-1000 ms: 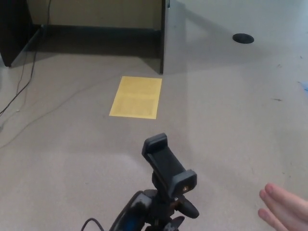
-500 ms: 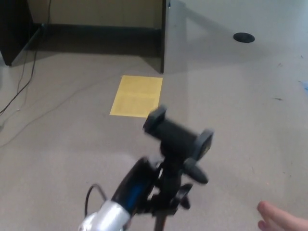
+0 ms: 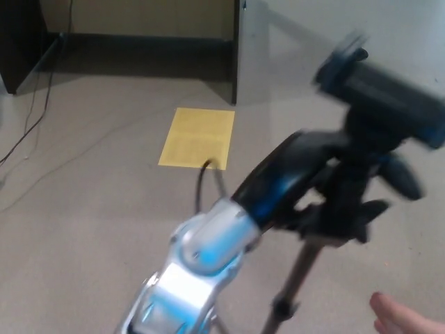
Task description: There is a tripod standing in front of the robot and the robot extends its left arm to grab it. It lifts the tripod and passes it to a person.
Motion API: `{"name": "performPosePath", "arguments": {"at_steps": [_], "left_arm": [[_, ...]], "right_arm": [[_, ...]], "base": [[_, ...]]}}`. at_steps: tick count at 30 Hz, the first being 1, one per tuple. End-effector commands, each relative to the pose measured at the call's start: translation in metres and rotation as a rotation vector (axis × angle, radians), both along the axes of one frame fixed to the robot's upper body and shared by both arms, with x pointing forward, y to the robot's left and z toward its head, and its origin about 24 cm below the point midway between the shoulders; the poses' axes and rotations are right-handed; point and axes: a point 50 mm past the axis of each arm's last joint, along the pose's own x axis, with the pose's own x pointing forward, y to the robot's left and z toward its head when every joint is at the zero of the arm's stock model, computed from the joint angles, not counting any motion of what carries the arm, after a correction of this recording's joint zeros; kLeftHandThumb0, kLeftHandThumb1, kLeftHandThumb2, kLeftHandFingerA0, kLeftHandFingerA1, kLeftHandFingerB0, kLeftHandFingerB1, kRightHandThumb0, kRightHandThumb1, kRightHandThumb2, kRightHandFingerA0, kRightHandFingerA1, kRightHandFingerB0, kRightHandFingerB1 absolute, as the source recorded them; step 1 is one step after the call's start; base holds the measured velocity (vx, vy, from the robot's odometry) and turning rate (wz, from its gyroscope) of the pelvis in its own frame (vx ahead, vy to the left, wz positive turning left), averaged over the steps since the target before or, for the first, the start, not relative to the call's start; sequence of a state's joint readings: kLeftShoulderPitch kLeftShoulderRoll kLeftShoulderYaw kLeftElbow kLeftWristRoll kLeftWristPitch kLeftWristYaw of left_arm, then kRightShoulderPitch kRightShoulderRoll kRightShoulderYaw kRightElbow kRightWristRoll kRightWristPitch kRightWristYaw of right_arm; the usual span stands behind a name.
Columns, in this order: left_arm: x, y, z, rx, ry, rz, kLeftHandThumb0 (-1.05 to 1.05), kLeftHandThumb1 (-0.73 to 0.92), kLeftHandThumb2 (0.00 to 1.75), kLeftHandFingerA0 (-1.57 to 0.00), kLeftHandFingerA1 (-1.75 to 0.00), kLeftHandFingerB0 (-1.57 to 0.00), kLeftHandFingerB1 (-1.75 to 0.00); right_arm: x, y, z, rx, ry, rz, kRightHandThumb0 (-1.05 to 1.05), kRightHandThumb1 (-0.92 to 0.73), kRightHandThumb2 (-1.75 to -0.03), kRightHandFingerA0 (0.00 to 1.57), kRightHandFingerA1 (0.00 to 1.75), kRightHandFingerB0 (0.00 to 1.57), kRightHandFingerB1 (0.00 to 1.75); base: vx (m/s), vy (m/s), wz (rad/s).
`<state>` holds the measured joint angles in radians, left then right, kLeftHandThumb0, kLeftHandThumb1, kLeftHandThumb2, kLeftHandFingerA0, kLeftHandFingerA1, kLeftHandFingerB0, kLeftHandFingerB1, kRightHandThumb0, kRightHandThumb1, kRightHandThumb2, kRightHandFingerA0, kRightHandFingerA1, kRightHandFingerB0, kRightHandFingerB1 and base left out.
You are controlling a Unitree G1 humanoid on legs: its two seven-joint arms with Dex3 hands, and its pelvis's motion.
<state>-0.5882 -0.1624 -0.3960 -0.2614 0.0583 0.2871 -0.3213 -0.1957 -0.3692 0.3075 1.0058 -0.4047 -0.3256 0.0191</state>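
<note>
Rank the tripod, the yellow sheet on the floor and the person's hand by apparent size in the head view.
1. tripod, largest, though it is close to the camera and blurred.
2. yellow sheet.
3. person's hand, smallest as seen; only its fingertips enter at the bottom right edge, so its true size is not shown.

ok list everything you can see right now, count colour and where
black tripod with phone clamp: 1, black, raised at right, blurred, held by the left hand
yellow paper sheet: 1, yellow, flat on the floor, centre
dark cabinet panel: 1, black, upright, top centre
thin cable: 1, dark, trailing on the floor, left
grey carpet floor: 1, grey
person's fingers: bottom right corner
left hand: 1, black, gripping the tripod; silver forearm below
</note>
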Motion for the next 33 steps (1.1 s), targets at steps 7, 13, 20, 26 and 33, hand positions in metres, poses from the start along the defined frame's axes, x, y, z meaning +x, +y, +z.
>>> {"name": "performPosePath", "arguments": {"at_steps": [7,13,20,26,33], "left_arm": [[-0.038,-0.041,0.049,-0.033,-0.06,-0.196,-0.13,0.65,0.82,-1.09,-1.23,-0.87,-1.07],[-0.062,-0.054,0.058,-0.047,-0.078,-0.29,-0.13,0.66,0.84,-1.09,-1.25,-0.85,-1.08],[-0.095,-0.061,0.058,-0.069,-0.091,-0.367,0.0,0.8,0.99,-0.82,-1.7,-0.62,-1.38],[-0.115,-0.062,0.056,-0.079,-0.137,-0.433,0.18,0.92,1.21,-0.76,-1.75,-0.44,-1.45],[-0.128,-0.062,0.055,-0.114,-0.136,-0.492,0.25,0.92,1.35,-0.83,-1.75,-0.27,-1.22]], "right_arm": [[-0.008,-0.004,-0.005,-0.015,0.039,-0.004,-0.39,-0.73,-0.62,0.67,0.43,0.44,0.35],[-0.013,-0.007,-0.007,-0.044,0.062,0.002,-0.39,-0.73,-0.62,0.66,0.43,0.44,0.35],[-0.02,-0.007,-0.008,-0.142,0.039,0.043,-0.54,-0.62,-1.0,0.36,0.53,0.22,0.45],[-0.017,-0.007,-0.007,-0.149,0.035,0.042,-0.54,-0.62,-1.0,0.36,0.53,0.22,0.45],[-0.006,-0.008,0.001,-0.154,0.007,0.042,-0.54,-0.62,-1.0,0.36,0.53,0.22,0.45]], "base": [[0.0,0.0,0.0],[0.0,0.0,0.0],[0.0,0.0,0.0],[0.0,0.0,0.0],[0.0,0.0,0.0]]}}
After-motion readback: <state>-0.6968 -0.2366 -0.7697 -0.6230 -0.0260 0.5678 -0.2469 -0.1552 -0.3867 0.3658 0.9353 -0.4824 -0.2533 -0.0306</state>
